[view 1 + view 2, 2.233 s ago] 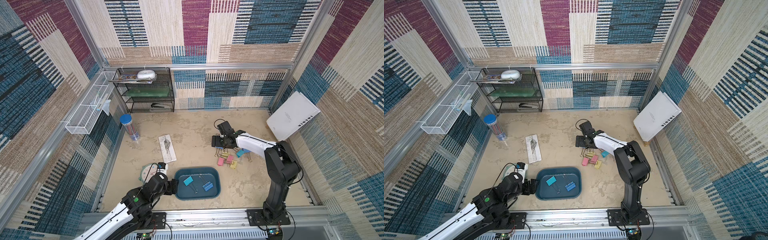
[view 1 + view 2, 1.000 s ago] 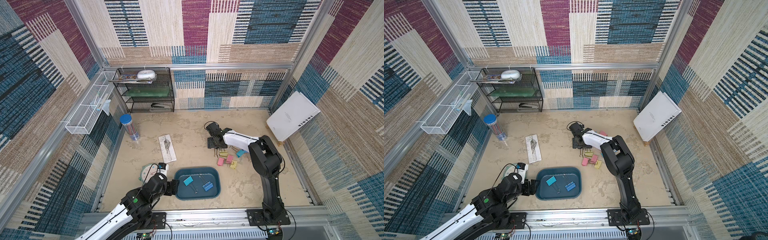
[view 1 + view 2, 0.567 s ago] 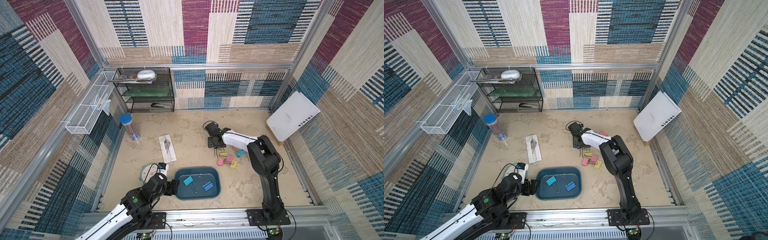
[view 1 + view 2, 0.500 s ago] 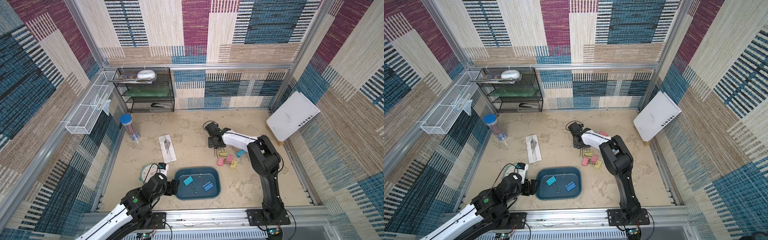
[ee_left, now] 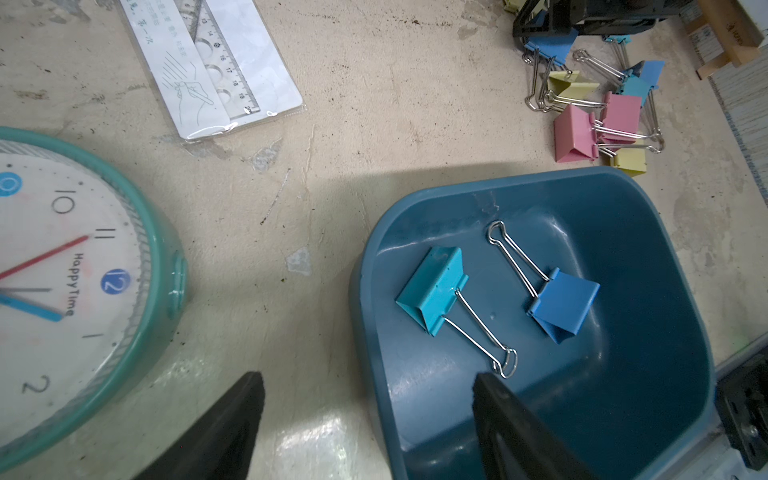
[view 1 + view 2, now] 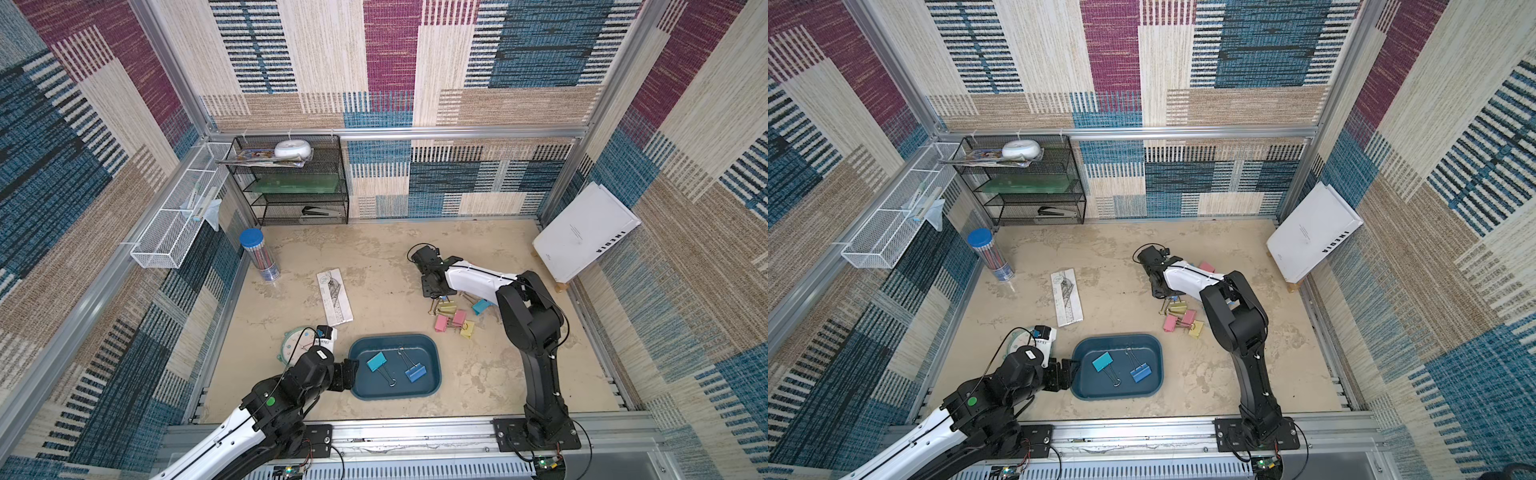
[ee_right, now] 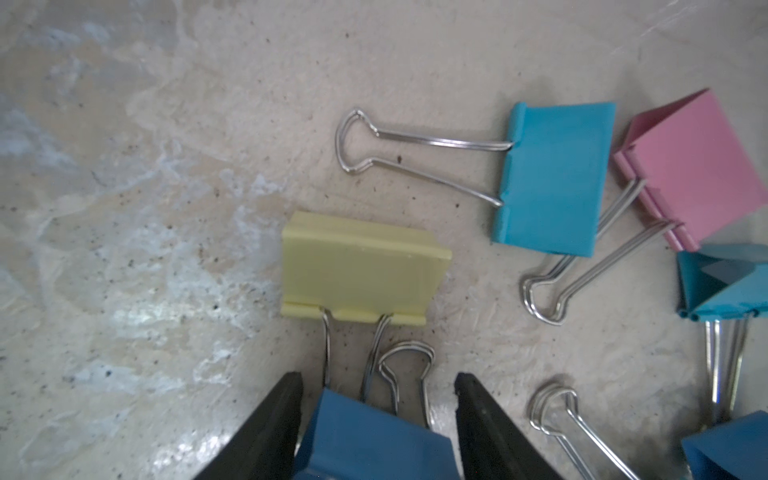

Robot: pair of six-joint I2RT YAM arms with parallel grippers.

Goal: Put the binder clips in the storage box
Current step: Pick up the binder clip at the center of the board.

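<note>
Nearest, only the left wrist view shows the left gripper (image 5: 365,376) spread wide and empty. One finger is over the near rim of the box (image 5: 623,374) and the other over bare table beside a teal-rimmed clock (image 5: 62,270). In both top views this gripper sits at the box's left end. The box, a shallow dark teal tray with rounded corners, lies near the table's front edge. It holds a teal clip (image 5: 432,289) and a blue clip (image 5: 565,303), lying flat and apart with their wire handles out. Beyond the box, to its right, lie the loose clips (image 6: 451,316) in pink, yellow and teal, their handles crossing. The top views hide the gripper opening at the pile's far edge, but the right wrist view shows it. There the right gripper (image 7: 376,378) is part open around a second blue clip (image 7: 374,440), with a yellow clip (image 7: 357,266) just ahead. In a top view a lone pink clip (image 6: 1206,266) shows on the right arm's far side. The table (image 6: 374,257) is mottled, scuffed beige. A sleeved ruler (image 6: 334,297) and a pencil tube (image 6: 257,255) sit further back. At the back left stands a black mesh rack (image 6: 299,183), with a white wire basket (image 6: 178,224) on the left wall. A white book (image 6: 582,232) leans at the right, and the walls (image 6: 390,50) are woven patches of blue, maroon and beige.
</note>
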